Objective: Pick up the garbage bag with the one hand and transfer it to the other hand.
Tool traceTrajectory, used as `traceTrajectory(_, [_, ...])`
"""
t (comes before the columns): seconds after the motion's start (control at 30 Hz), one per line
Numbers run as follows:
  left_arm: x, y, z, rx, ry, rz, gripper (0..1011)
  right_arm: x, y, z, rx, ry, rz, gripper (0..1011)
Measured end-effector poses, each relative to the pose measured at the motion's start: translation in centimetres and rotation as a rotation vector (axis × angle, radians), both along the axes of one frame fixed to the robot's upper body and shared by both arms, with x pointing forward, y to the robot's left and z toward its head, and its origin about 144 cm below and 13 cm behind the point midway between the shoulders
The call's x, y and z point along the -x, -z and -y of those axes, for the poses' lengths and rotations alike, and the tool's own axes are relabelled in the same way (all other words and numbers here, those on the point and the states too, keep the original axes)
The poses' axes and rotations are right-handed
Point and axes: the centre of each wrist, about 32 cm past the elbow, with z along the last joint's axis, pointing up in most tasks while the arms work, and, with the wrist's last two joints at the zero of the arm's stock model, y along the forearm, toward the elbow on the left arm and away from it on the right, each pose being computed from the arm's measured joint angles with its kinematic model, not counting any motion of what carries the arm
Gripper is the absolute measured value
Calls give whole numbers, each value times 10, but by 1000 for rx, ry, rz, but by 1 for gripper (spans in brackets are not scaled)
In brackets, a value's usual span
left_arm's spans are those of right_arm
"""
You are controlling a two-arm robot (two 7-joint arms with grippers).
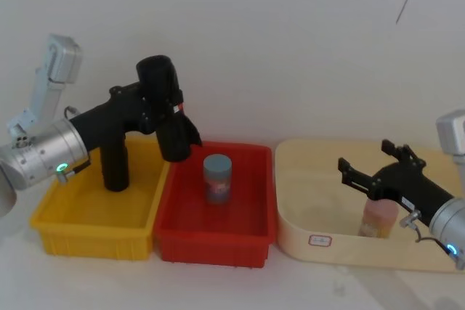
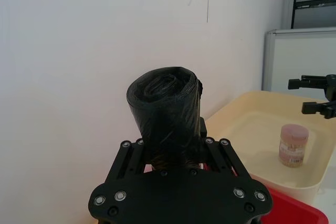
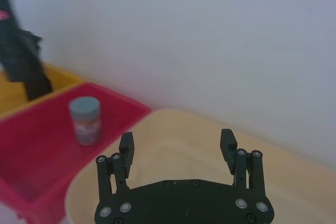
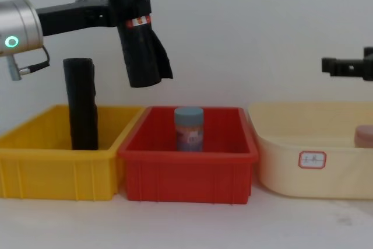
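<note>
Pinching the garbage bag (image 1: 171, 139) in the left gripper (image 1: 158, 107), high over the red bin (image 1: 214, 248); holding the right gripper (image 1: 365, 156) — spread — above the cream tray (image 1: 341, 248).

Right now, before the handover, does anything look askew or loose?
Only the garbage bag: held aloft in the left gripper, it tilts slightly and a loose flap hangs off its lower end. Nothing looks spilled or damaged.

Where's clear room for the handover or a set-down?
Open air over the red plastic bin, between the thick black banded garbage bag roll in the left claw and the open right claw. Bare: cream tray floor left of the pink jar. Crowded: yellow bin's slim black roll, red bin's blue jar.
</note>
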Motion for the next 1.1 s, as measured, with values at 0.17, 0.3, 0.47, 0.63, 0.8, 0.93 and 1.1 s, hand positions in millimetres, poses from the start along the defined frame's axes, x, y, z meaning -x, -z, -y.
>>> traceTrajectory(0.17, [-6, -2, 6, 2, 13, 7, 425, -1, -8, 1, -3, -83, 32, 999])
traceTrajectory(0.3, [-12, -3, 14, 3, 32, 10, 426, -1, -11, 0, -2, -130, 45, 1000])
traceTrajectory(0.47, [-17, -5, 23, 2, 63, 9, 426, -3, -17, -2, 0, -216, 64, 999])
traceTrajectory(0.63, [-23, -7, 34, 1, 108, 7, 426, -4, -21, -5, 4, -303, 76, 999])
traceTrajectory(0.8, [-27, -10, 43, 0, 150, 6, 426, -6, -24, -10, 11, -373, 80, 1000])
traceTrajectory(0.93, [-28, -11, 50, -1, 184, 5, 426, -6, -25, -15, 16, -423, 81, 999])
traceTrajectory(1.1, [-29, -12, 58, -2, 228, 3, 426, -6, -26, -21, 21, -473, 79, 1000])
